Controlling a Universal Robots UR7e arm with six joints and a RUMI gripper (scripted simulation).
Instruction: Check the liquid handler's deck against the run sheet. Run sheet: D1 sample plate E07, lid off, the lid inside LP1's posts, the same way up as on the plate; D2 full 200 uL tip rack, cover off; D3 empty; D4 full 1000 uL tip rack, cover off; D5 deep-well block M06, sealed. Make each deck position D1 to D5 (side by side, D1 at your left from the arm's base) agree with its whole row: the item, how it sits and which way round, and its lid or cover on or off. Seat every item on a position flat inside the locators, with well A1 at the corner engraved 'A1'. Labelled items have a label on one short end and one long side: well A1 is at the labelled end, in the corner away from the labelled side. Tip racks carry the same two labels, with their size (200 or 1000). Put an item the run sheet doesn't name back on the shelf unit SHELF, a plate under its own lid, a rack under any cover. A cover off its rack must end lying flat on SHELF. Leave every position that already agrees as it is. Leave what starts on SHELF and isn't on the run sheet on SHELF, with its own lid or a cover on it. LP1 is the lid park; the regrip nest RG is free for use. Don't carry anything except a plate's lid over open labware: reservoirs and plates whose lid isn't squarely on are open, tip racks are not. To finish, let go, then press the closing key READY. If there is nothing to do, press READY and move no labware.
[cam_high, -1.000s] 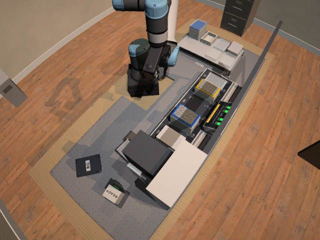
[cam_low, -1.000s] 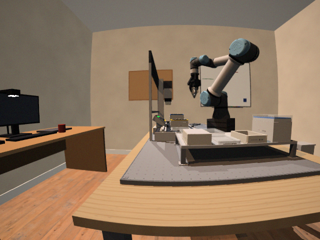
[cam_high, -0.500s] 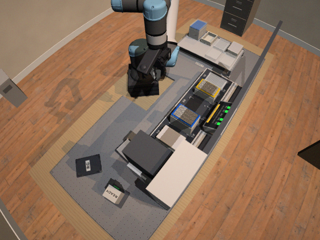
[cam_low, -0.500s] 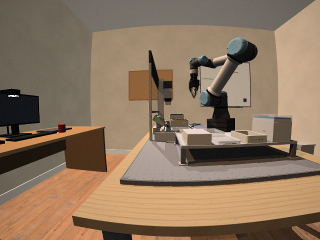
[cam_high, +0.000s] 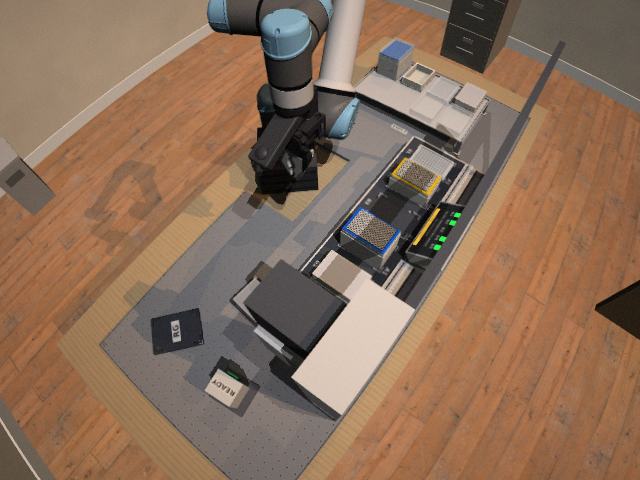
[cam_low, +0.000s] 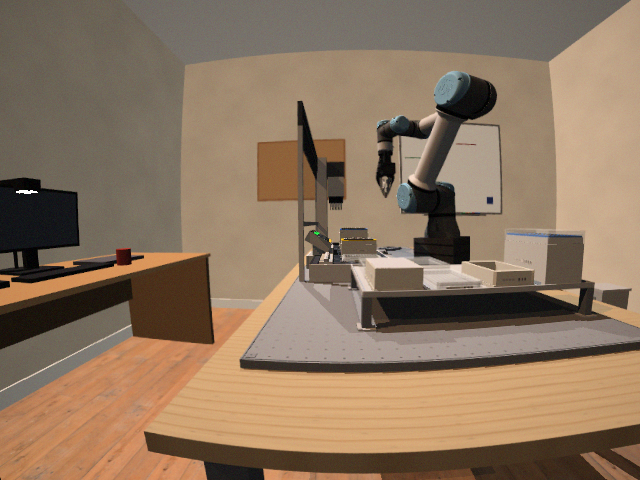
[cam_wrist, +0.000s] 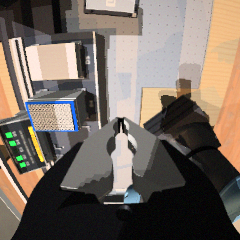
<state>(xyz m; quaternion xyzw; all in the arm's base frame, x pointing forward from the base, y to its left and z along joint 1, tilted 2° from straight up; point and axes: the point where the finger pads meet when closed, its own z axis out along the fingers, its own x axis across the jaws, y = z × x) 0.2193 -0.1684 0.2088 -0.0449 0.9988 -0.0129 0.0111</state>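
Grey mat (cam_high: 217, 428) on wooden table (cam_low: 361, 413)

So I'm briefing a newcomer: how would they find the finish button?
Start at the big black and white machine on the grey mat. Near its end farthest from the arm sits a small white block marked READY; the flat black square beside it reads RG.

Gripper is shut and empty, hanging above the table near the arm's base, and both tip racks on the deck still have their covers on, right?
Not quite. The gripper is shut and empty near the base, but the top view shows both the blue-rimmed rack and the yellow-rimmed rack uncovered, tip grids exposed.
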